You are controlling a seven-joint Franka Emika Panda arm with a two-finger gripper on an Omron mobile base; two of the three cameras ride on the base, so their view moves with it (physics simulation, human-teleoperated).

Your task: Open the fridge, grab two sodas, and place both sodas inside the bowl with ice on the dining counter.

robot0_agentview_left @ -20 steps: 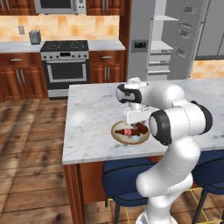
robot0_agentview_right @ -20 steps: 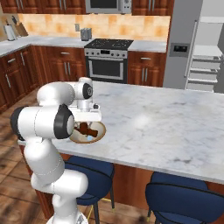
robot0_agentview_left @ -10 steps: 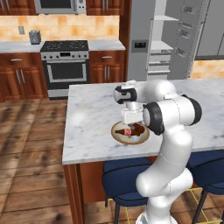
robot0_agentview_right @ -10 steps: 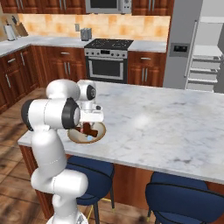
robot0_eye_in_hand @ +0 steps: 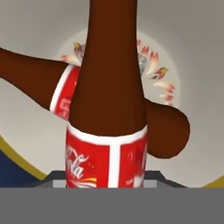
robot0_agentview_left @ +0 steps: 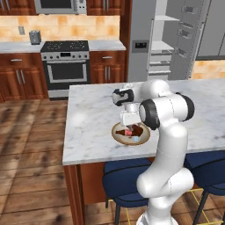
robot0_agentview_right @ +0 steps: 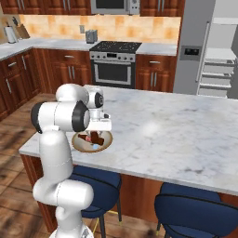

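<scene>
Directly under our claw point(robot0_agentview_left: 130, 124) sits the bowl with ice point(robot0_agentview_left: 118, 137) on the dining counter point(robot0_agentview_left: 92, 123), and in it a soda bottle point(robot0_eye_in_hand: 48, 89) lies flat. We pinch the second soda bottle point(robot0_eye_in_hand: 111, 109) at its red label (neck pointing away from the claw), crossing over the first.
</scene>
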